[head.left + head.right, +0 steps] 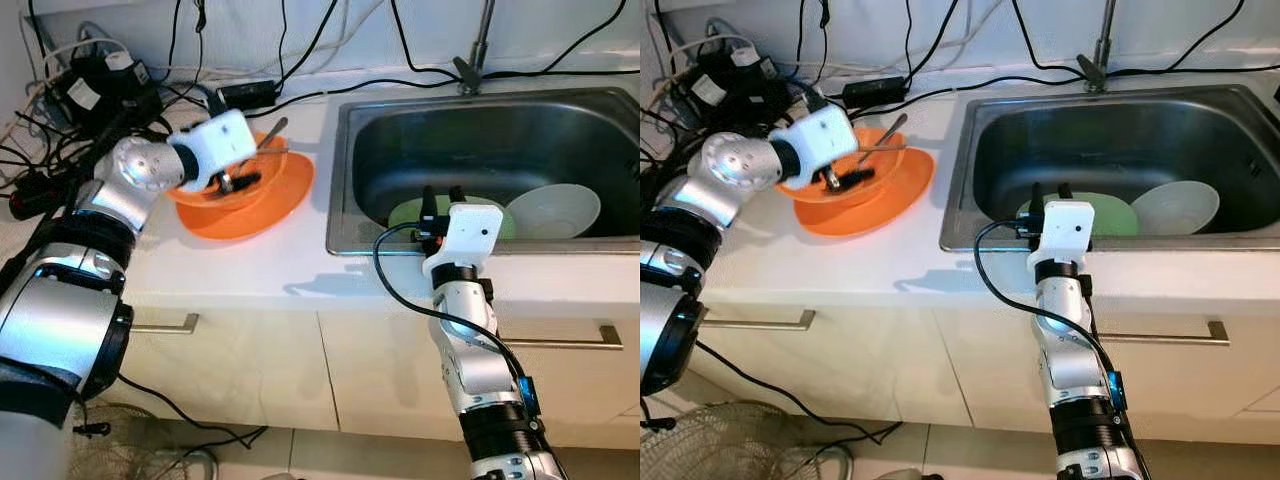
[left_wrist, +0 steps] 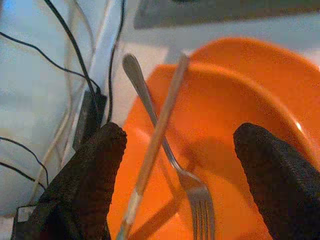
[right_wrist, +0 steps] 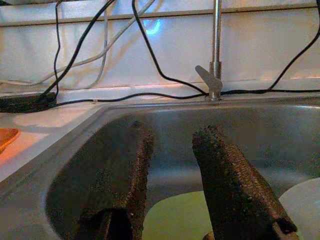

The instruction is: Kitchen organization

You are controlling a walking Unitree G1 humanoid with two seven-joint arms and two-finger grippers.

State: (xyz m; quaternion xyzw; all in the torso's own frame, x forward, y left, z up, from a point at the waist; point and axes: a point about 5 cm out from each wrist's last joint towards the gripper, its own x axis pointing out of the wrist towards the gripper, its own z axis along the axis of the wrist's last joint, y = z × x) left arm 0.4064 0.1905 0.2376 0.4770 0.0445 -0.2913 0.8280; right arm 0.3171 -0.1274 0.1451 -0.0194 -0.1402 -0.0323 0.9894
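Right gripper (image 1: 441,194) waits parted at the sink's (image 1: 345,180) six o'clock rim while the spread left gripper (image 2: 182,165) should close squarely on the fork (image 2: 192,187) in the orange bowl (image 2: 240,130)

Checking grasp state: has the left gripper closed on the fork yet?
No: in the left wrist view the left gripper's fingers stand wide apart, with the fork lying untouched in the orange bowl between them.

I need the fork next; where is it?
The fork lies in the orange bowl on the counter, left of the sink, beside a chopstick, between the left gripper's open fingers.
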